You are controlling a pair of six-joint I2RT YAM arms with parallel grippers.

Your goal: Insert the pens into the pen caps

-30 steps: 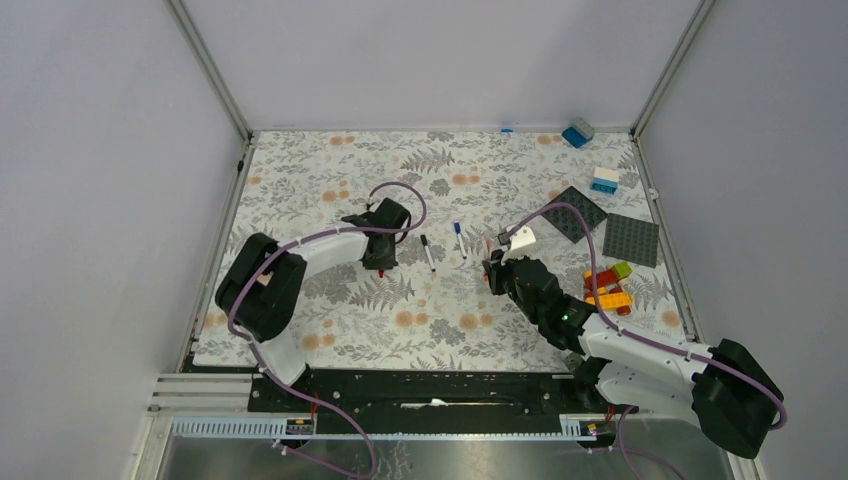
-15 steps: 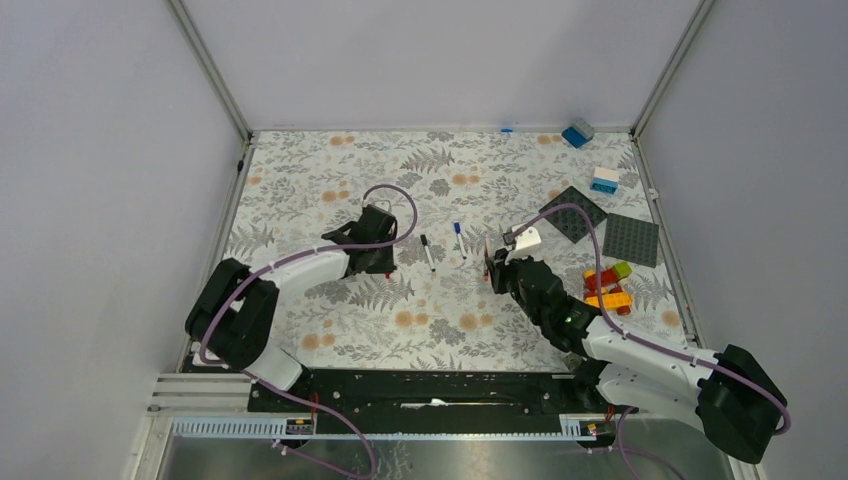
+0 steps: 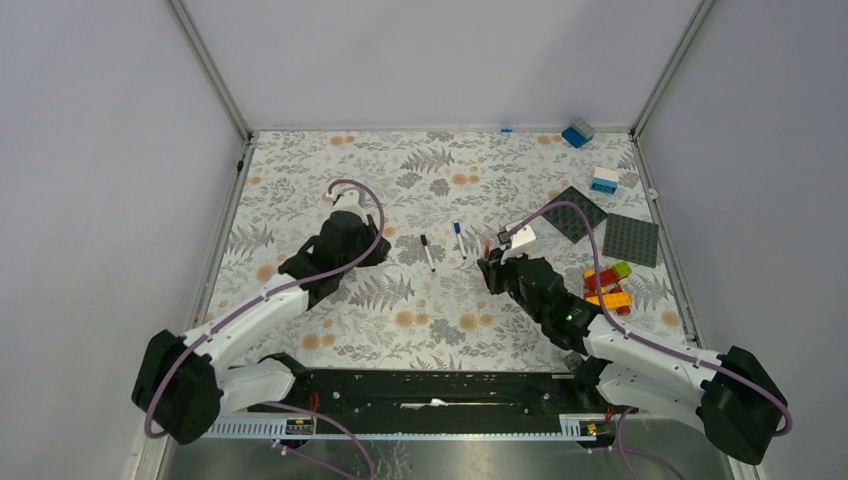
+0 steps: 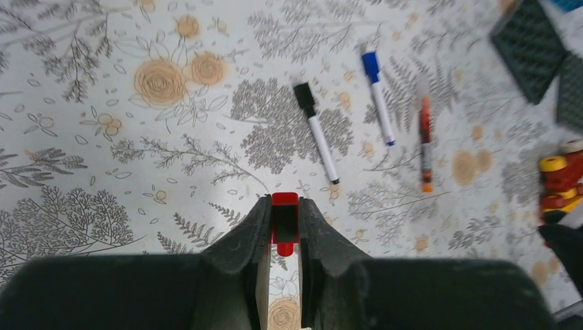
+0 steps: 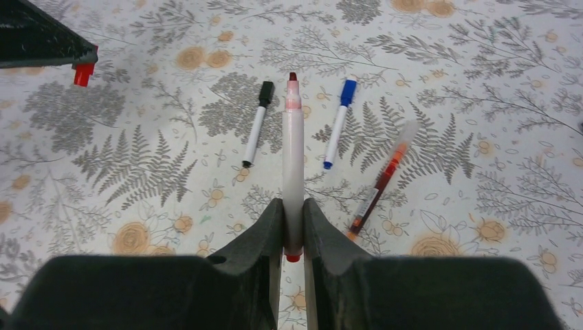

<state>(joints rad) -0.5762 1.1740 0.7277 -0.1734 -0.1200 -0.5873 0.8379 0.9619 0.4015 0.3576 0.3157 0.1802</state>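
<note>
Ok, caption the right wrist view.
Right gripper holding uncapped red-tipped pen; black-capped pen, blue-capped pen, red pen lying on floral mat.

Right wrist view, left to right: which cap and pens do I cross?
red cap → black-capped pen → red-tipped pen → blue-capped pen → red pen

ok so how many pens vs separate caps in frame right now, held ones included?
Pens lying down: 3, black-capped pen, blue-capped pen, red pen
Pens held: 1, white pen in right gripper
Separate caps: 1, red cap in left gripper
Total: 5
</note>
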